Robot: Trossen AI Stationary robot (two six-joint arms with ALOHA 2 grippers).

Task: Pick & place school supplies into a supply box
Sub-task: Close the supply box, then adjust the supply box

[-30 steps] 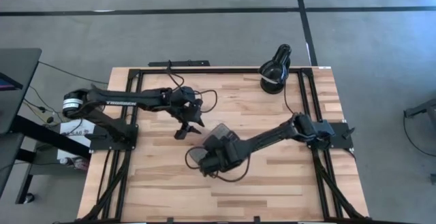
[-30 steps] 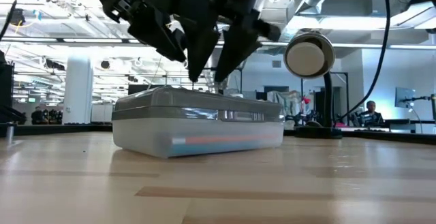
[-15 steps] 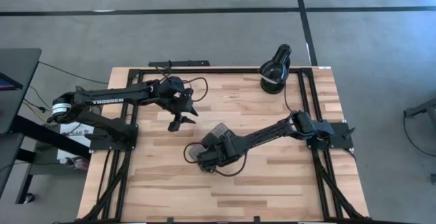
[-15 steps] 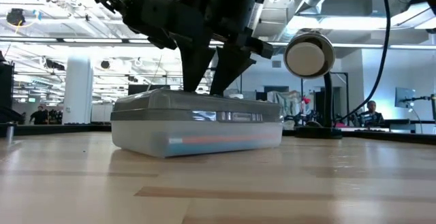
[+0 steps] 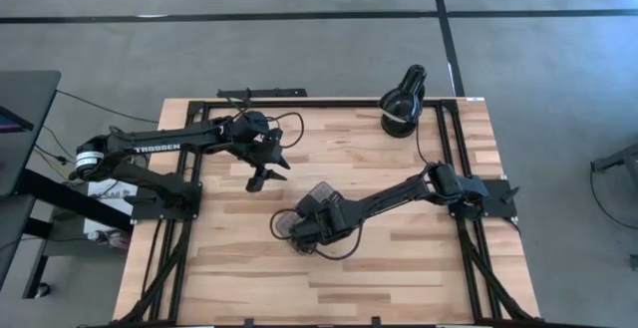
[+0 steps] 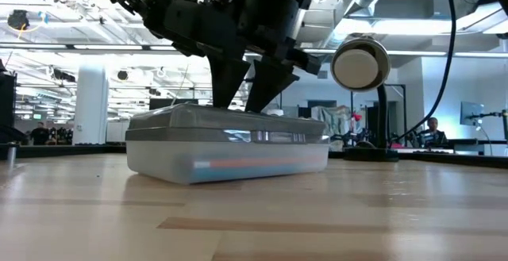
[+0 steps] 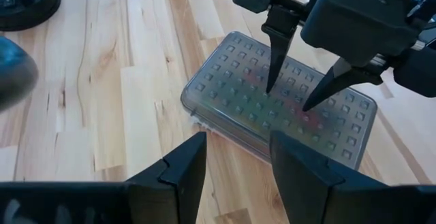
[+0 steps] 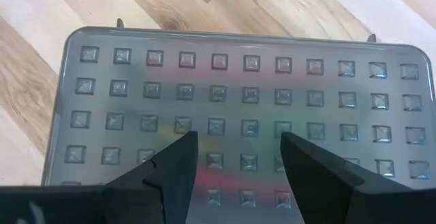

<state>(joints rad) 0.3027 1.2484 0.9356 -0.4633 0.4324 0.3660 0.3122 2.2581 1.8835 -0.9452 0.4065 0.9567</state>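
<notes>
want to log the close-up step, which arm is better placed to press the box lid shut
Right. The right gripper is open, fingertips on the supply box lid; the left gripper hangs beside it, apart.

Supply box (image 5: 299,220) near the middle of the table (image 5: 419,258). Directly above the box, right gripper (image 7: 294,94), fingertips down at its lid. Left gripper (image 5: 267,168) up and to the left of the box, apart from it. Lamp (image 5: 402,104) far behind the box, at the table's back right corner.

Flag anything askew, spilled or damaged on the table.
Nothing stands out. The supply box sits flat with its lid shut, colored supplies faintly visible inside. The right gripper stands open on the lid; the left gripper hangs open beside it.
</notes>
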